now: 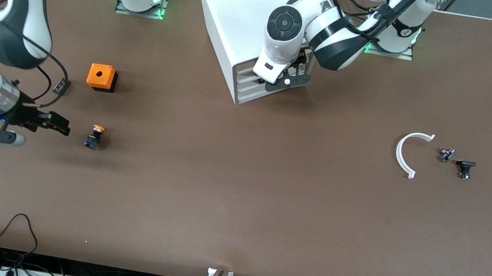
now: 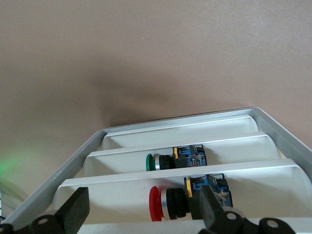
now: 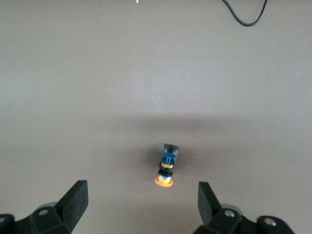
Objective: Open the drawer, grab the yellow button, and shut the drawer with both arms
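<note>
The button (image 1: pixel 94 136), orange cap on a black-and-blue body, lies on the bare table toward the right arm's end. In the right wrist view the button (image 3: pixel 166 168) lies with its cap toward the gripper. My right gripper (image 1: pixel 65 127) is open and empty, high above the table near the button and apart from it; the right wrist view shows it (image 3: pixel 142 204) with jaws wide. The white cabinet (image 1: pixel 239 12) shows its stacked drawers (image 1: pixel 248 88). My left gripper (image 1: pixel 282 83) is open right at the drawer fronts (image 2: pixel 146 192). A red-capped button (image 2: pixel 168 203) and a green-capped one (image 2: pixel 161 162) lie in two drawers.
An orange cube with a hole (image 1: pixel 101 77) and a small dark block (image 1: pixel 61 85) lie farther from the camera than the button. A white curved strip (image 1: pixel 410 151) and two small dark parts (image 1: pixel 446 154) (image 1: pixel 464 168) lie toward the left arm's end.
</note>
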Robot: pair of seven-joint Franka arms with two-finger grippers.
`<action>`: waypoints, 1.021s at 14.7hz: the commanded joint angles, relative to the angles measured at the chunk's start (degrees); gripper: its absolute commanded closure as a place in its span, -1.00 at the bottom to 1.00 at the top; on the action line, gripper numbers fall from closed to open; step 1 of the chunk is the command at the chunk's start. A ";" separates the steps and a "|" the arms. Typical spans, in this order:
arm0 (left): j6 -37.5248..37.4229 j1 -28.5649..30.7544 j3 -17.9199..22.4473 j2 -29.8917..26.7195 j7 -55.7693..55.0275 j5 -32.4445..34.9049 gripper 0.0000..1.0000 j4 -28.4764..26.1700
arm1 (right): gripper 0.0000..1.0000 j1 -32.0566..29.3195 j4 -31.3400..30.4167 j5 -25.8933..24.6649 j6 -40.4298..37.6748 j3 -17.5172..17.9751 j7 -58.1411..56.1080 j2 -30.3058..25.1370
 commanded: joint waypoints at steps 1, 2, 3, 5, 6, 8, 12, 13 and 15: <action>-3.42 0.64 0.40 -1.25 0.57 -0.10 -1.00 1.63 | -1.00 0.38 -1.72 -1.10 -5.18 0.61 2.63 -5.63; -5.26 1.69 0.76 -1.34 1.18 0.42 -1.00 3.29 | -1.00 0.38 -1.54 -1.10 -6.51 0.70 2.63 -6.60; -7.62 3.01 0.76 -1.34 1.63 3.12 -1.00 5.74 | -1.00 0.38 -1.46 -1.10 -7.13 0.79 2.63 -7.48; -13.42 5.56 0.59 -1.26 6.34 9.54 -1.00 11.36 | -1.00 -0.40 -1.45 -1.18 -9.14 2.09 2.28 -9.76; -15.36 6.87 0.76 -1.25 11.68 10.52 -1.00 13.74 | -1.00 -2.41 -1.28 -3.01 -10.38 5.15 1.93 -10.82; -16.70 10.73 0.94 -1.34 21.53 11.67 -1.00 16.74 | -1.00 -6.81 -1.37 -12.05 -15.11 14.19 4.72 -14.41; -18.02 18.91 1.20 -1.52 38.60 13.25 -1.00 21.58 | -1.00 -7.44 -1.81 -11.65 -21.28 14.77 7.38 -18.83; -18.37 20.41 1.29 -2.21 41.85 13.25 -1.00 21.94 | -1.00 -7.44 -1.72 -9.12 -21.55 13.37 6.68 -18.92; -20.30 24.71 1.29 -4.41 48.18 12.56 -1.00 22.20 | -1.00 -7.35 -1.89 -4.80 -22.51 10.46 3.96 -19.62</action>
